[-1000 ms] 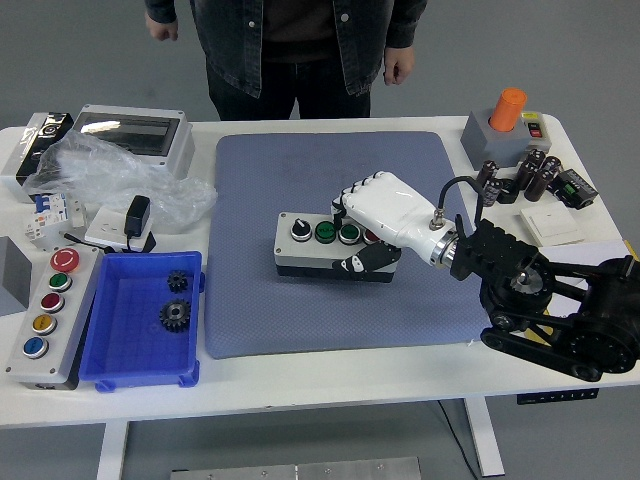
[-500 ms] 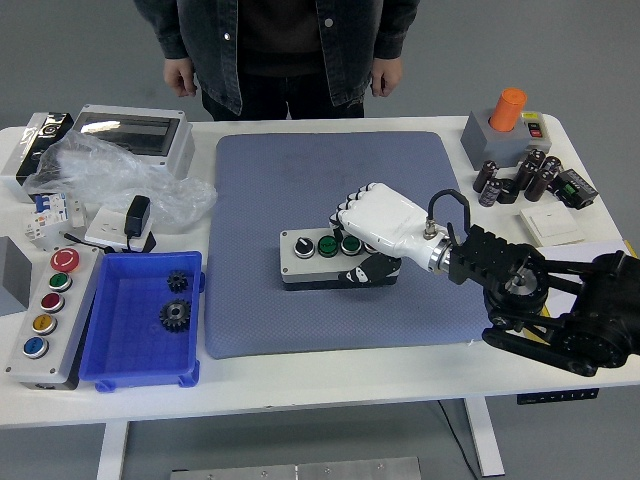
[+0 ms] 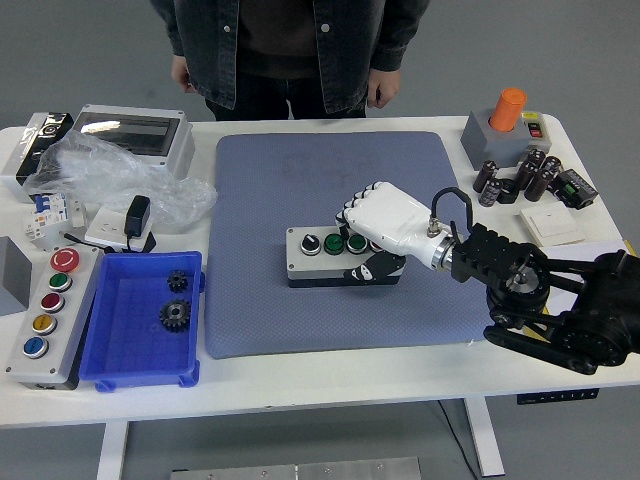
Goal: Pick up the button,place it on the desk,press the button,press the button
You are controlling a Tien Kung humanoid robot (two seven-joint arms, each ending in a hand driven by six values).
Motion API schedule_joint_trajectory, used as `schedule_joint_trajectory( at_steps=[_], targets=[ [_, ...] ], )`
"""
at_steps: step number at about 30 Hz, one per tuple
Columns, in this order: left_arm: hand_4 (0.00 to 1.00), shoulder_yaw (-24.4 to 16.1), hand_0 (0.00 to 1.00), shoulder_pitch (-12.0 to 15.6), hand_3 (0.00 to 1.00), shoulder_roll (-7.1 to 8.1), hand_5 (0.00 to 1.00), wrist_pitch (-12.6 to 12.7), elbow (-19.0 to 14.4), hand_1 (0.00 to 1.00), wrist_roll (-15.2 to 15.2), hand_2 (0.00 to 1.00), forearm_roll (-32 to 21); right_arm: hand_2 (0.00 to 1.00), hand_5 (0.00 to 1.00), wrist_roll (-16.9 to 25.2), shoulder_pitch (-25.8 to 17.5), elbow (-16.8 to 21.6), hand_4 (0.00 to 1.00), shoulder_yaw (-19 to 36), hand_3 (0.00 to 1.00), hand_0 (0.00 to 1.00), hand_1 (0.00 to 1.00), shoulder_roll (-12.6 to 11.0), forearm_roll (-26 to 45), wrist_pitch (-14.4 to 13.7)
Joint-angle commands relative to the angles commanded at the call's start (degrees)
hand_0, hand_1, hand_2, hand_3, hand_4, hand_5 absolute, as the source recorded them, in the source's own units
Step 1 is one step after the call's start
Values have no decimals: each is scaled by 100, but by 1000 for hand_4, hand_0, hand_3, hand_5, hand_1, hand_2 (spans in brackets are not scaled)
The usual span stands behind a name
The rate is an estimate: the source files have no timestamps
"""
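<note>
A grey and black button box [image 3: 320, 256] with a black knob and green buttons lies on the blue-grey mat [image 3: 300, 180], near the mat's middle. My right hand [image 3: 375, 232], white with black fingertips, is shut on the box's right end: fingers curl over its top, the thumb presses its front side. The box's rightmost button is partly hidden under the hand. My left arm is out of view.
A person stands at the far side, hands hanging by their sides. A blue tray [image 3: 140, 360] with two gears and a second button box [image 3: 45, 310] lie at the left. Plastic bag, enclosure and adapter sit back left; orange button box [image 3: 505, 125] and capacitors back right.
My right hand has carried the button box slightly right and toward the near edge on the mat. The person has shifted a little.
</note>
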Motion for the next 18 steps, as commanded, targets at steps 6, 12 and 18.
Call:
schedule_joint_trajectory(
  at_steps=[6, 12, 18],
  targets=[
    [712, -7, 696, -5, 694, -2, 443, 8, -2, 735, -15, 672, 11, 605, 49, 18, 1, -61, 540, -36, 402, 533, 630, 25, -11, -11],
    [711, 6, 696, 1, 693, 1, 443, 17, -1, 735, -29, 672, 3, 609, 49, 67, 9, 13, 539, 100, 403, 533, 631, -5, 108, 72],
    [711, 38, 696, -4, 693, -8, 444, 17, 0, 735, -30, 672, -4, 641, 56, 140, 11, 71, 547, 207, 408, 548, 637, -28, 233, 187]
  ],
)
